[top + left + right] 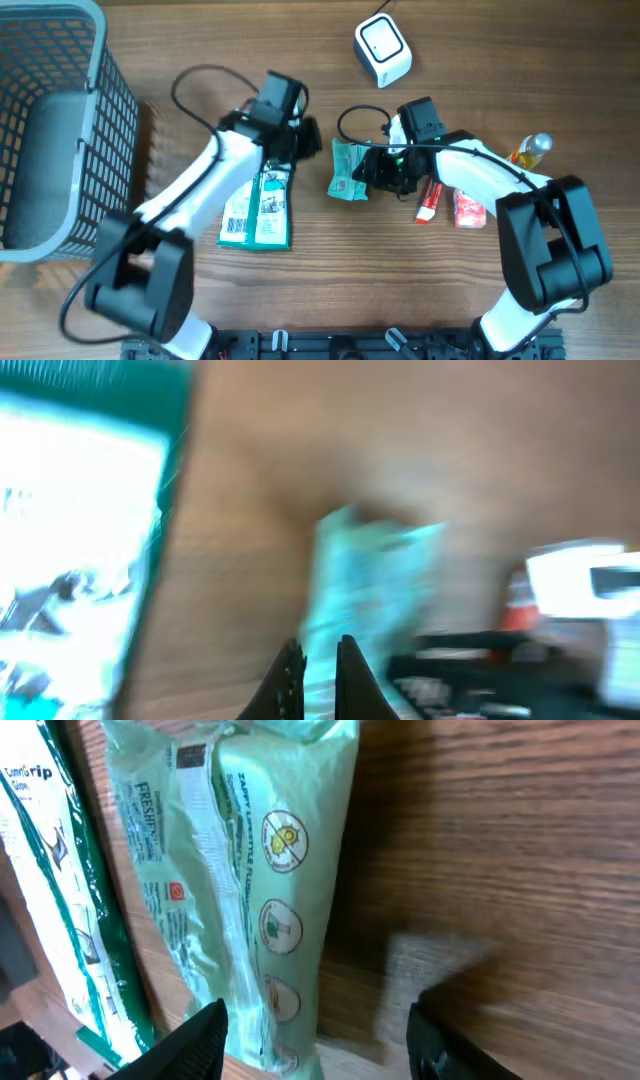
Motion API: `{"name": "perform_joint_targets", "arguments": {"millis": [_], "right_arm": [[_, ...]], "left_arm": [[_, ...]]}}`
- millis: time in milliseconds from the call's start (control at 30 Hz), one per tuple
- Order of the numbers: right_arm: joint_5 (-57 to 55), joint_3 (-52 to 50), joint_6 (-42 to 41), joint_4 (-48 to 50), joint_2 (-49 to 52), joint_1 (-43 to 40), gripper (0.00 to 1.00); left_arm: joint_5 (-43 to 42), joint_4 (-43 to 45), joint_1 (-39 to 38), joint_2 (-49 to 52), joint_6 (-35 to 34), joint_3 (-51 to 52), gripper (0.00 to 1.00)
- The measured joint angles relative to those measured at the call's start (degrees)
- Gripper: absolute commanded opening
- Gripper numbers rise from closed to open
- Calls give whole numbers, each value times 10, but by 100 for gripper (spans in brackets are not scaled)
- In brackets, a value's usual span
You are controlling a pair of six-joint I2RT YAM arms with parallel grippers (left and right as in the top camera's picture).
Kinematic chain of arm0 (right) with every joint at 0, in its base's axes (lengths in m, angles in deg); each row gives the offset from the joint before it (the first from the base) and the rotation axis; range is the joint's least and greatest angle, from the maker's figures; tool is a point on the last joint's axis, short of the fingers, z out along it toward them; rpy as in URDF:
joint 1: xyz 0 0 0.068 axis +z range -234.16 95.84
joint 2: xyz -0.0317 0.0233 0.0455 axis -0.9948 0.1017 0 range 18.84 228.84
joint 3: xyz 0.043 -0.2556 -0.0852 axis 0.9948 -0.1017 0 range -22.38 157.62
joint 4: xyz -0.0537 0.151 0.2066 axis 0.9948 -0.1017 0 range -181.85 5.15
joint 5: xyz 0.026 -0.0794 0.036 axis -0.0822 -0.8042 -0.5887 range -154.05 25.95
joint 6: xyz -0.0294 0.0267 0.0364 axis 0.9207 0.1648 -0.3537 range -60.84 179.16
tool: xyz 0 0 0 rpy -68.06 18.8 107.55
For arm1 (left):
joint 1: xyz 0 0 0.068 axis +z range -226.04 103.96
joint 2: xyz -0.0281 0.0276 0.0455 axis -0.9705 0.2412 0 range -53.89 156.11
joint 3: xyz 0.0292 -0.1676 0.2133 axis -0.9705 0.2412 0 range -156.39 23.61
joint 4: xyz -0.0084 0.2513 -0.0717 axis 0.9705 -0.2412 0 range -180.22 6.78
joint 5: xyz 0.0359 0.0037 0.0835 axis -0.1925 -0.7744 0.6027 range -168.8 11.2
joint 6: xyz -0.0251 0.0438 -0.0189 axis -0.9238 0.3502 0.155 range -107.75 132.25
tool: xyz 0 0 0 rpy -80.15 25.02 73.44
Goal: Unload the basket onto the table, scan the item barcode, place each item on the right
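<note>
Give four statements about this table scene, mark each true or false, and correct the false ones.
1. The white scanner stands apart from both tools. True.
2. The right tool is shut on the scanner. False: it is open, over the light green packet.
3. A grey basket stands at the left end of the table. True.
4. The left tool is wide open. False: it is shut.

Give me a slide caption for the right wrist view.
Open right claw above a pale green packet lying on the wooden table.
</note>
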Motion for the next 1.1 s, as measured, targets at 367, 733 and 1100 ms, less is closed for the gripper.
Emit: {"name": "perform_joint_targets", "arguments": {"millis": [367,733,1100], "right_arm": [[141,30,43,-12,-21,-71,4],[179,31,63,-2,31,-59,4],[207,48,32,-2,116,-47,4]], "left_arm": [[-191,52,3,93,34,-13,4],[-231,56,3,161,56,-13,4],[-198,52,1,177,62,-12,4]]}}
